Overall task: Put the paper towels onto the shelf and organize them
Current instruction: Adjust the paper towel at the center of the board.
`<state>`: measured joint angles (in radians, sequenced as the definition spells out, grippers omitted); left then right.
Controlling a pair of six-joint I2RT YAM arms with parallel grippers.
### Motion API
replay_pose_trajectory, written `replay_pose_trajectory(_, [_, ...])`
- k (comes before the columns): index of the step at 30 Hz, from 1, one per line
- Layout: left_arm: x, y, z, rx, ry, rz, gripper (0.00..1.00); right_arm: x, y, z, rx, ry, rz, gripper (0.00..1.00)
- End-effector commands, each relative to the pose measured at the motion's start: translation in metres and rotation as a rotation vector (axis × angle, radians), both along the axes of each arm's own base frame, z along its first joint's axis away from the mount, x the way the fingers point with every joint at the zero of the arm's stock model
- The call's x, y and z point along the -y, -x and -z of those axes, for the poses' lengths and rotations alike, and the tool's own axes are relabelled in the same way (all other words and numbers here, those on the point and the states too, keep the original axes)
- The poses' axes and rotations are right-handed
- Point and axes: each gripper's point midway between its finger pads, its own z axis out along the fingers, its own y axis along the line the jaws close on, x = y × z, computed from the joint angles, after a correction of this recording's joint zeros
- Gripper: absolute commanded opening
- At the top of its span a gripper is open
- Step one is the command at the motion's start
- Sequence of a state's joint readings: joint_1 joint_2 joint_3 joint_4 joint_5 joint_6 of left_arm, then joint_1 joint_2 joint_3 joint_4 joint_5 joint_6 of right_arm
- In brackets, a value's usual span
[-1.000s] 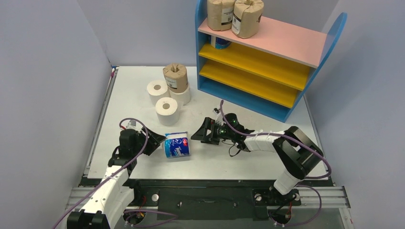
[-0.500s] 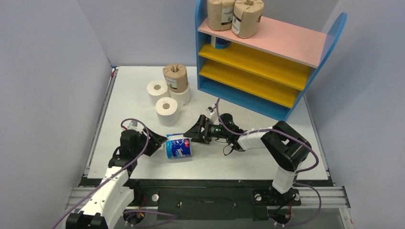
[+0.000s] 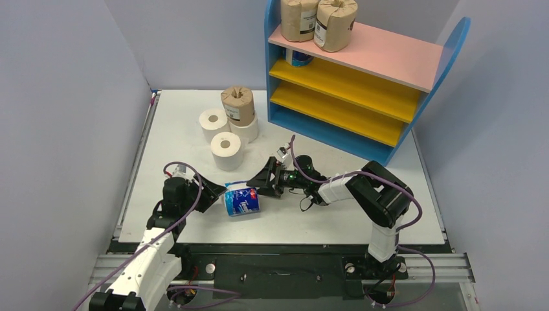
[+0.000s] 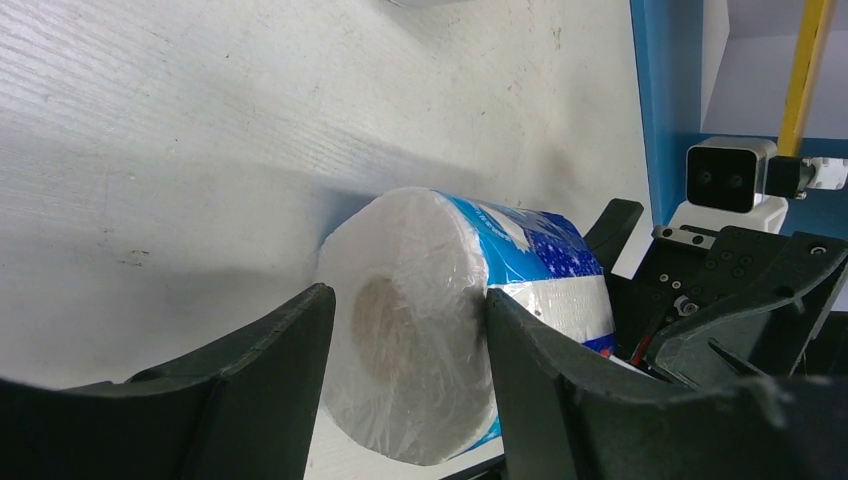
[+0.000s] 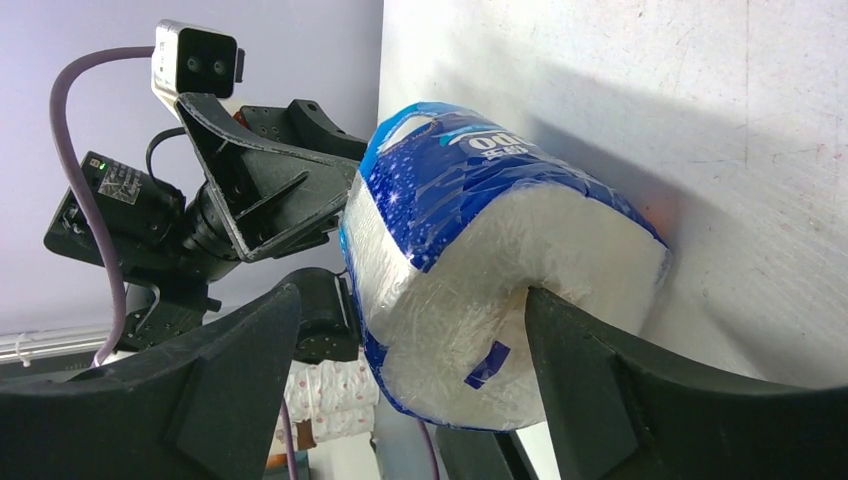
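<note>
Fingers (image 4: 600,400) of the left gripper (image 3: 217,194) are half open at the left end of the blue-and-white roll (image 3: 241,201) on the table (image 3: 324,220); the right gripper's (image 3: 261,184) stand wide around its right end.

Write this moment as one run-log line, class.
step: likely handover | left gripper: half open at Tempo roll | right gripper: open, straddling it | shelf: two brown rolls on top

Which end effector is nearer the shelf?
Right. The right end effector sits in front of the shelf; the left end effector lies farther off, beyond the blue-wrapped roll.
</note>
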<state>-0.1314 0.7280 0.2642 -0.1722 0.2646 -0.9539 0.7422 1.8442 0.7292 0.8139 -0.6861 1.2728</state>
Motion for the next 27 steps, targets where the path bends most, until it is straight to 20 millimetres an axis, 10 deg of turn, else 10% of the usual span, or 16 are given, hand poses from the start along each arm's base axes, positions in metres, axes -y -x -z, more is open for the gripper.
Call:
replay_pose_trajectory(1, [-0.001,0.023,0.028,-0.103,-0.045,0.037,0.54,-0.009,0.007,-0.02,0.05,-0.049,-0.041,0.78])
replay_pose_trajectory(16, [0.006,0.025,0.027,-0.09,-0.042,0.052,0.53,-0.021,0.019,-0.038,0.05,-0.141,-0.081,0.49])
replay_pose_trajectory(27, [0.0,0.015,-0.005,-0.02,-0.077,0.036,0.55,0.023,0.004,-0.028,0.134,0.014,0.012,0.32])
